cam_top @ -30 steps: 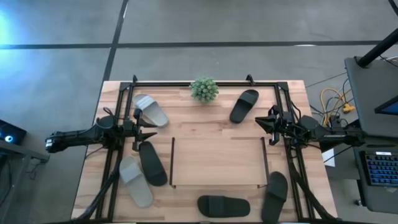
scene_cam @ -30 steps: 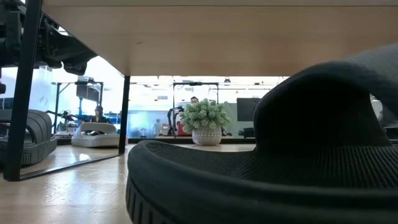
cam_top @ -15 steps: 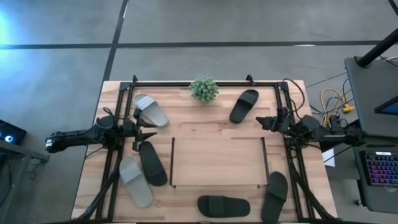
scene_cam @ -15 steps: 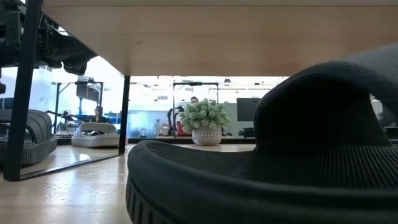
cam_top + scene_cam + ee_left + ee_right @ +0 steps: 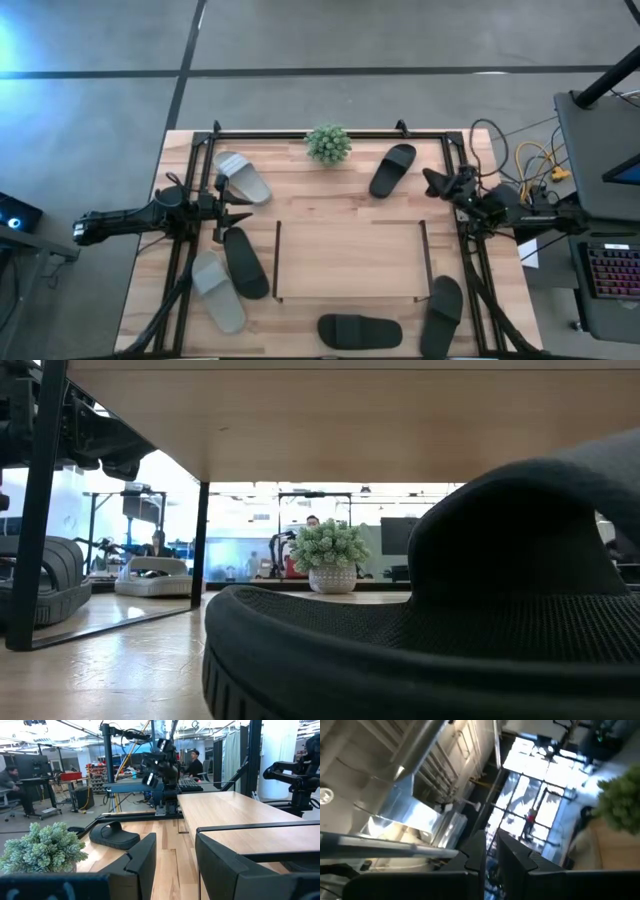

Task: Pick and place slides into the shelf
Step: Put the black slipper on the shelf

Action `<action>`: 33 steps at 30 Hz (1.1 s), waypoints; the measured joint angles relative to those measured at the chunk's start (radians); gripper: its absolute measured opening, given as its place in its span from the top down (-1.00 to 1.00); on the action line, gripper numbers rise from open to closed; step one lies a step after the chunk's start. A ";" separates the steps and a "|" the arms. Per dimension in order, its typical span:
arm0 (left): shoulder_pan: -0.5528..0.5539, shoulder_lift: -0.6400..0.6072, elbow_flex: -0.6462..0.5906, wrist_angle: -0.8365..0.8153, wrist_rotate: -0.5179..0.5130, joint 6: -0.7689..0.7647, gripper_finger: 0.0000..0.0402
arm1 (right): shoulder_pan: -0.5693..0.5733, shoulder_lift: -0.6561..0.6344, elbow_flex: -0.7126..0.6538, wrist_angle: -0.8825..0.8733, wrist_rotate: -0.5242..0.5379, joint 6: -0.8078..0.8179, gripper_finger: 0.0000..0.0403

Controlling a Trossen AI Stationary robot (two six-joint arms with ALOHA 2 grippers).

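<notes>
The shelf (image 5: 350,260), a low rack with a light wood top, stands at the table's middle front. Four black slides lie on the table: far right (image 5: 392,170), left of the shelf (image 5: 245,262), front middle (image 5: 358,330) and front right (image 5: 442,315). Two light grey slides lie far left (image 5: 243,177) and front left (image 5: 218,290). My left gripper (image 5: 240,212) is open and empty between the far grey slide and the left black one. My right gripper (image 5: 430,180) hangs empty right of the far black slide, tipped upward, its fingers (image 5: 477,852) a narrow gap apart.
A small potted plant (image 5: 328,143) stands at the far edge. A black tube frame (image 5: 330,133) runs around the table. In the low view the front black slide (image 5: 420,650) fills the foreground under the shelf's board (image 5: 350,420). People show in the room behind.
My right gripper has moved toward the table's far edge, next to the far black slide. The slides and the shelf have stayed where they were.
</notes>
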 joint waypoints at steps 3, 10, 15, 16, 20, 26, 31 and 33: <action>0.000 0.000 0.000 0.000 0.000 0.000 0.39 | 0.000 0.049 0.006 0.077 0.040 -0.043 0.81; 0.000 0.000 0.000 0.001 0.000 0.000 0.39 | 0.000 0.327 0.233 0.007 0.077 -0.219 0.81; 0.000 0.000 0.000 0.000 0.000 0.000 0.39 | -0.009 0.571 0.488 -0.283 0.131 -0.447 0.81; 0.000 0.000 0.000 0.000 0.000 0.000 0.39 | -0.016 0.612 0.541 -0.387 0.162 -0.448 0.81; 0.000 0.000 0.000 0.000 0.000 0.000 0.39 | -0.071 0.765 0.749 -0.888 0.215 -0.305 0.81; 0.000 0.000 0.000 0.000 0.000 0.000 0.39 | -0.121 0.992 1.003 -1.444 0.233 -0.257 0.80; 0.000 0.000 0.000 0.000 0.000 0.000 0.39 | -0.147 1.177 1.144 -1.643 0.233 -0.306 0.61; 0.000 0.000 0.000 0.000 0.000 0.000 0.39 | -0.165 1.247 1.183 -1.709 0.232 -0.316 0.49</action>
